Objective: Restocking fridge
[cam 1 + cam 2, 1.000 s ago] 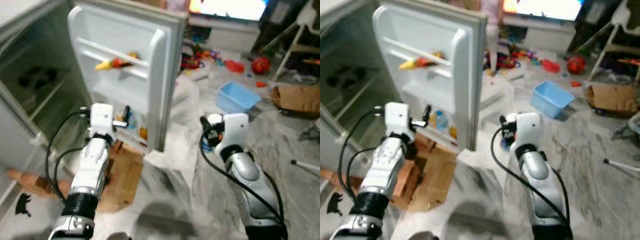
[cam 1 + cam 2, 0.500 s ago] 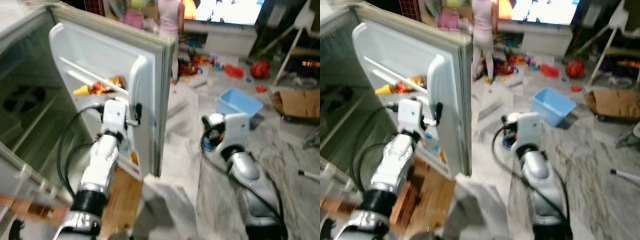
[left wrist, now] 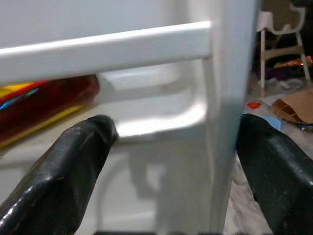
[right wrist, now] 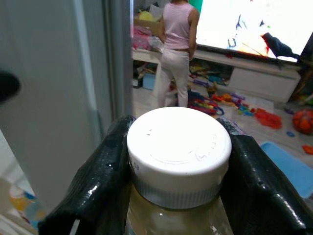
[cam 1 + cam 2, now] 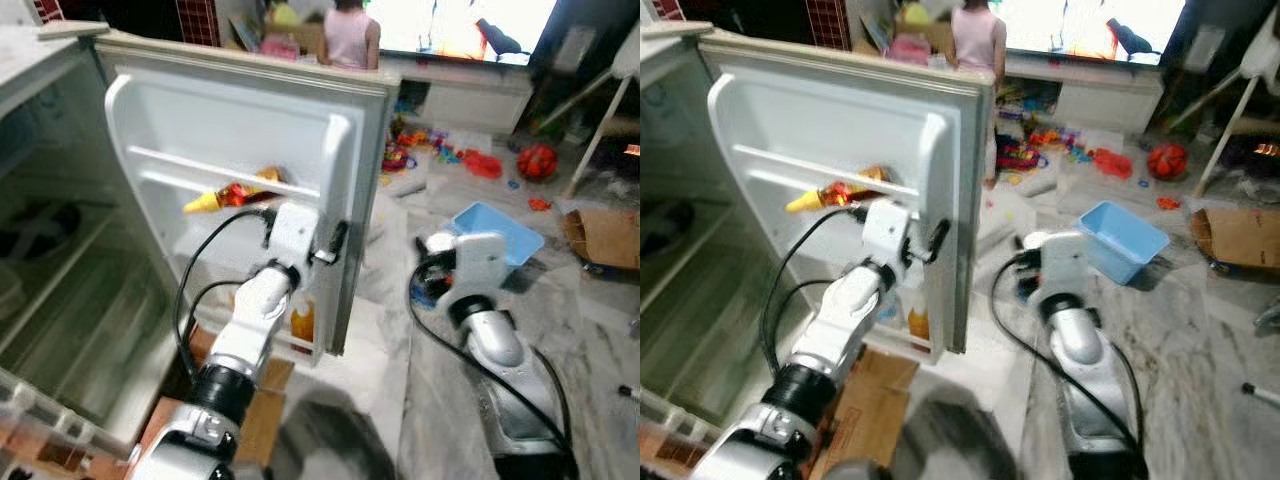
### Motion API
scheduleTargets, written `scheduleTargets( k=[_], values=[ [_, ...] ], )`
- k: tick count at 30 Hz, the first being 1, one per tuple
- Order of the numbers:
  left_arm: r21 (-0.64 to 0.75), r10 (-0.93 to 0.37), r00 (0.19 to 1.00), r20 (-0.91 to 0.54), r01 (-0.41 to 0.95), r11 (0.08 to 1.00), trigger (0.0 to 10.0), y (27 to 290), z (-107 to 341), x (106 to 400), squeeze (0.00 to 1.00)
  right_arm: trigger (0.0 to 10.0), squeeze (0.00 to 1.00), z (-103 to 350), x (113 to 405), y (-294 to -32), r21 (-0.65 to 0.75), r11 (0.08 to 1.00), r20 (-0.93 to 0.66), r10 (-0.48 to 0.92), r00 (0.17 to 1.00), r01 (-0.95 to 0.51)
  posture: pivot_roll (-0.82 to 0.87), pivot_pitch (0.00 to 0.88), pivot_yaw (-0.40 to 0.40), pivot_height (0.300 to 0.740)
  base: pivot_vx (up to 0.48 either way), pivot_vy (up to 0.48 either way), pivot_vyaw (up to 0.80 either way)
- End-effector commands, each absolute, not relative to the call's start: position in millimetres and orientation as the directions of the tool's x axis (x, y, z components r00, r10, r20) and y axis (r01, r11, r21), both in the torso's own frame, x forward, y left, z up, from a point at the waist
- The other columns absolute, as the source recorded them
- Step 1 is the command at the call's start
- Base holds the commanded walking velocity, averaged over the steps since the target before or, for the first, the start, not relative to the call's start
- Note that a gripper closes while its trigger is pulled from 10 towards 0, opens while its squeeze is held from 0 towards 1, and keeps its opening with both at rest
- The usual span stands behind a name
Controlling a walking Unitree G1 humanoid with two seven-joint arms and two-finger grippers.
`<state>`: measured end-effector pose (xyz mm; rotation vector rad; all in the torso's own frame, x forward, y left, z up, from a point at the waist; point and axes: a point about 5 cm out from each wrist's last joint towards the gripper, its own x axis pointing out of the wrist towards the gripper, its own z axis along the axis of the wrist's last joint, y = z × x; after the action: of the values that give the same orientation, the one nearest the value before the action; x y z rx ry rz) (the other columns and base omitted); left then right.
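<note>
Bottle within right end effector

Glossy white plastic lines the fridge door, the bottle wears a smooth white ribbed plastic cap, and the floor looks like polished marble.

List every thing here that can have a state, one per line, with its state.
White fridge door: swung open.
Left tool: open, its black fingers straddling the door's edge.
Right tool: shut on the white-capped clear bottle.
White-capped clear bottle: upright, cap on.
Red and yellow bottle: lying on the door's upper shelf.
Light blue plastic bin: on the floor.
</note>
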<state>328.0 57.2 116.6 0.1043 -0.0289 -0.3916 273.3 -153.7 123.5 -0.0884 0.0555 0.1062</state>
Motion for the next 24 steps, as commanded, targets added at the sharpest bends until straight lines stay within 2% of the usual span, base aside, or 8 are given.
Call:
scheduleTargets(
  k=[1,10,18,24],
  values=[
    [0.104,-0.382,0.924,-0.022,0.382,0.918,10.0,56,111,326,0.0,10.0,0.0,131,273,-165,-0.105,0.992,-0.026,0.071,0.997,-0.073,-0.02,0.0,-0.016,0.74,0.0,0.0,0.0],
    [0.123,-0.276,0.96,-0.038,0.279,0.952,10.0,96,102,318,0.0,10.0,0.0,130,276,-162,-0.105,0.991,-0.024,0.077,0.997,-0.079,0.0,0.0,-0.028,0.74,0.0,0.0,0.0],
    [0.11,-0.127,0.992,-0.017,0.128,0.986,10.0,134,98,295,0.0,10.0,0.0,130,278,-160,-0.098,0.991,-0.022,0.091,0.996,-0.093,0.02,0.0,-0.036,0.74,0.0,0.0,0.0],
    [0.116,-0.075,0.997,-0.033,0.078,0.99,10.0,147,94,293,0.0,10.0,0.0,132,281,-155,-0.083,0.99,-0.013,0.113,0.993,-0.114,0.02,0.0,-0.039,0.74,0.0,0.0,0.0]
  ],
)
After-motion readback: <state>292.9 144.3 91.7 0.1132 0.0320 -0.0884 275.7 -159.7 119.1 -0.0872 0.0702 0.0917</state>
